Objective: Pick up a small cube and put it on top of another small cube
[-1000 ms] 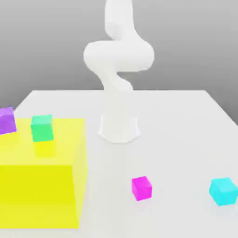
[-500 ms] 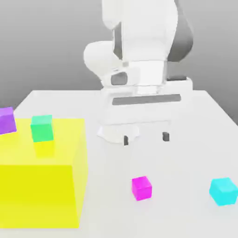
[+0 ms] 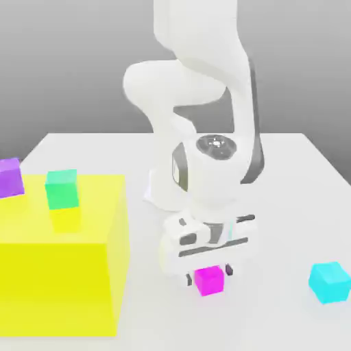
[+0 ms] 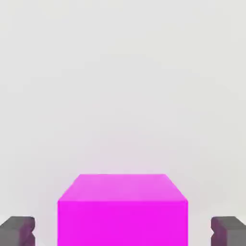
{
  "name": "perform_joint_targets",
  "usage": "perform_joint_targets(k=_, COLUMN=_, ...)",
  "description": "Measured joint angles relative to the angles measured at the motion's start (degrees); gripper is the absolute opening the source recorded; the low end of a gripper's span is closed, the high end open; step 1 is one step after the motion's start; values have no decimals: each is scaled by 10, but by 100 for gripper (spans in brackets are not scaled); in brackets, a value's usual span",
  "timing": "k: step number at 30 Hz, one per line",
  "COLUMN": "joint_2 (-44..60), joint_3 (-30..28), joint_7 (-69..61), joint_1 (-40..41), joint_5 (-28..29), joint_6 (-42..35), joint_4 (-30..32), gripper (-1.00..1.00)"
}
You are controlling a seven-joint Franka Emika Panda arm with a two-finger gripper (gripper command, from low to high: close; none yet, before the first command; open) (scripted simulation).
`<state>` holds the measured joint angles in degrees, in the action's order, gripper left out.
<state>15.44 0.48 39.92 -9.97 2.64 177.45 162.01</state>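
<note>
The white arm is bent low over the white table [image 3: 288, 178], its gripper [image 3: 209, 274] pointing down at the small magenta-pink cube [image 3: 209, 280], which sits on the table near the front edge, about midway along it. In the hand view the cube [image 4: 122, 211] lies between the two dark fingertips [image 4: 18, 230], with a clear gap of table showing on each side, so the jaws stand spread around the cube, not touching it. The cube rests flat on the table. A cyan cube [image 3: 330, 282] sits well apart from it toward the exterior view's right, near the front right corner. On the exterior view's left stands a big yellow block [image 3: 62, 274] with a green cube [image 3: 62, 188] on its top, and a violet-purple cube [image 3: 10, 177] shows at the block's far left edge.
</note>
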Motion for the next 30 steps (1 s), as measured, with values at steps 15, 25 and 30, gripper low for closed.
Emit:
perform_joint_targets(k=15, joint_2=-186, joint_3=-10, joint_7=1, joint_1=30, joint_5=-50, joint_6=-181, joint_4=-16, gripper=-100)
perform_joint_targets(k=25, joint_2=-327, joint_3=-81, joint_7=143, joint_1=147, joint_5=-50, joint_6=-428, joint_4=-144, gripper=-100)
perform_joint_targets(k=30, joint_2=-397, joint_3=-105, joint_7=232, joint_1=224, joint_5=-22, joint_6=-553, joint_4=-191, gripper=-100)
